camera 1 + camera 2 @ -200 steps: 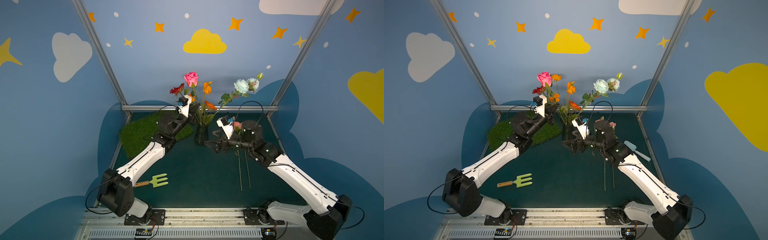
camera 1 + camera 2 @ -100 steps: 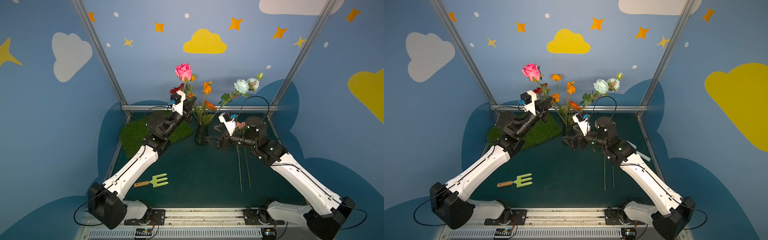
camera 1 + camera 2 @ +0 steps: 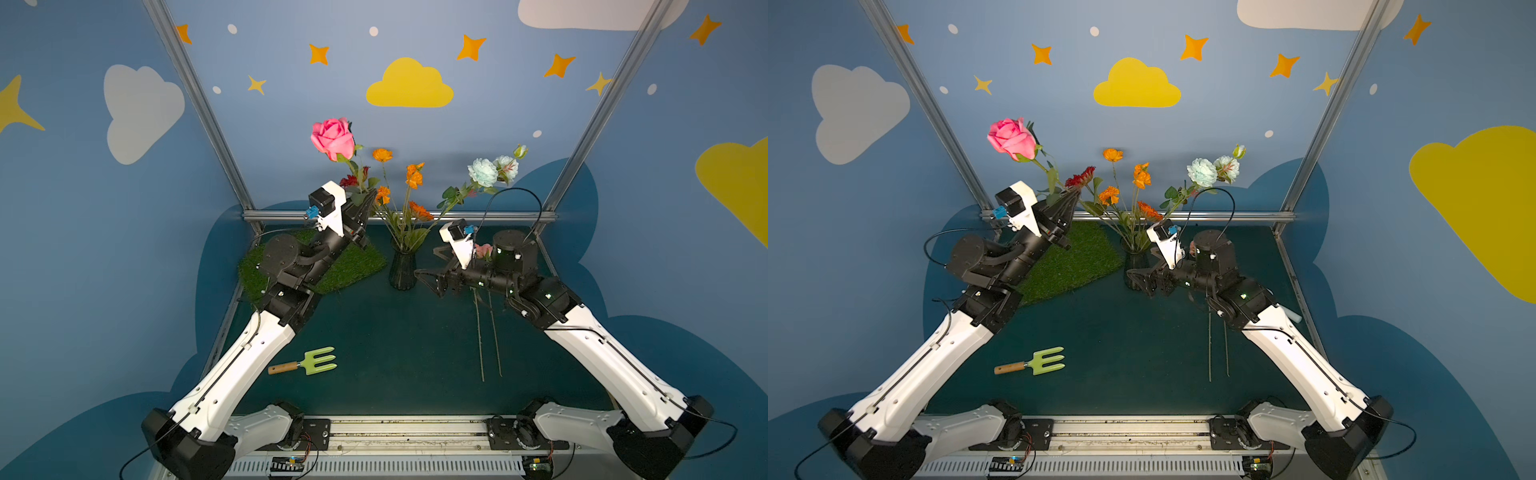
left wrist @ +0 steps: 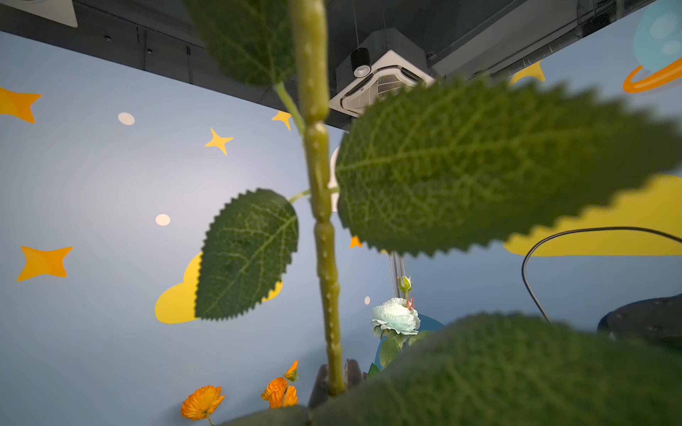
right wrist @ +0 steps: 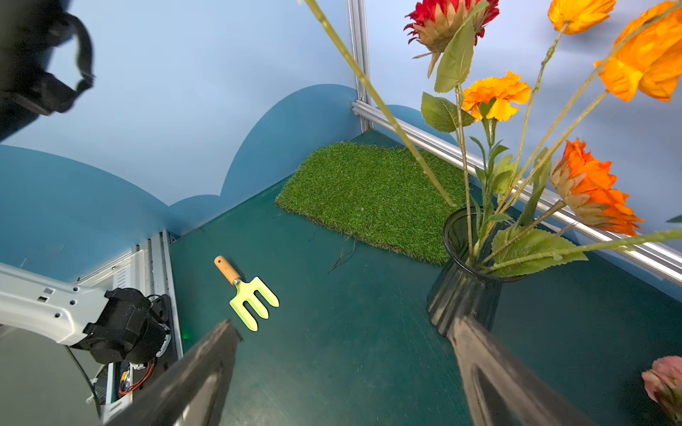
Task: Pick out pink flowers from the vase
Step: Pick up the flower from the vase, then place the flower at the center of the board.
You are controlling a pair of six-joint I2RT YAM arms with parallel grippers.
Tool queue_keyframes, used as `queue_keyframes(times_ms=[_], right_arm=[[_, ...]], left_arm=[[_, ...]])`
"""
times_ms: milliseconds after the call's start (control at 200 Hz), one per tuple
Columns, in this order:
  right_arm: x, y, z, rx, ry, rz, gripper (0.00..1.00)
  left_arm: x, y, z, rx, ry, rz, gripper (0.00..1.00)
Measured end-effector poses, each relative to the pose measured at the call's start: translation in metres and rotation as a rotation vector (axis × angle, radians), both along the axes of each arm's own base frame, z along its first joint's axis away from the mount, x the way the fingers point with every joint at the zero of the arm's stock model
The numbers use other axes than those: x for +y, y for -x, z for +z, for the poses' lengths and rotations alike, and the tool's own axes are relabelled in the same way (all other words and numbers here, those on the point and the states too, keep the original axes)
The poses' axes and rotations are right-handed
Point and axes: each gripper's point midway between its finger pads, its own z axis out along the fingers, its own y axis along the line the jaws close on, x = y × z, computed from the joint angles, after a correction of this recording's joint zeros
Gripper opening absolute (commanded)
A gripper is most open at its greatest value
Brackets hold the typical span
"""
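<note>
A magenta-pink rose (image 3: pixel 332 139) (image 3: pixel 1011 139) stands high above the bouquet. My left gripper (image 3: pixel 368 199) (image 3: pixel 1073 193) (image 4: pixel 334 376) is shut on its green leafy stem (image 4: pixel 321 221). In the right wrist view that long stem (image 5: pixel 383 107) slants down to the mouth of the dark ribbed vase (image 5: pixel 465 295) (image 3: pixel 402 270) (image 3: pixel 1136 266). My right gripper (image 3: pixel 430 264) (image 3: pixel 1140 278) (image 5: pixel 345 326) is open and holds nothing, low beside the vase on its right. Two more pink flowers lie on the table under my right arm, their stems (image 3: pixel 486 332) (image 3: pixel 1217 345) bare and one bloom (image 3: pixel 483 250) (image 5: pixel 664 380) showing.
Orange flowers (image 3: pixel 413 176), a red spiky flower (image 3: pixel 351 180) and pale blue blooms (image 3: pixel 482 172) remain in the vase. A grass mat (image 3: pixel 349 266) lies at the back left. A green hand fork (image 3: pixel 316 361) lies near the front left.
My left gripper has risen and moved left with the rose, drawing its stem up out of the bouquet. The right gripper has stayed open beside the vase.
</note>
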Motion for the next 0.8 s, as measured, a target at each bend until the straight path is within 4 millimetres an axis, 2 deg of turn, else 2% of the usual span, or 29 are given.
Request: queue_keyframes(times_ms=[215, 390, 641, 796], right_arm=[[-0.003, -0.001, -0.005, 0.006, 0.024, -0.011, 0.93], [-0.004, 0.002, -0.009, 0.014, 0.027, -0.005, 0.93], [-0.009, 0.023, -0.017, 0.011, 0.023, 0.054, 0.93], [-0.006, 0.037, -0.021, 0.018, 0.001, 0.121, 0.93]], left_arm=[[0.013, 0.026, 0.016, -0.026, 0.01, 0.002, 0.02], [0.018, 0.03, 0.011, 0.017, -0.003, 0.012, 0.02], [0.022, 0.031, -0.013, 0.141, -0.034, 0.017, 0.02], [0.018, 0.029, -0.052, 0.224, -0.064, -0.007, 0.02]])
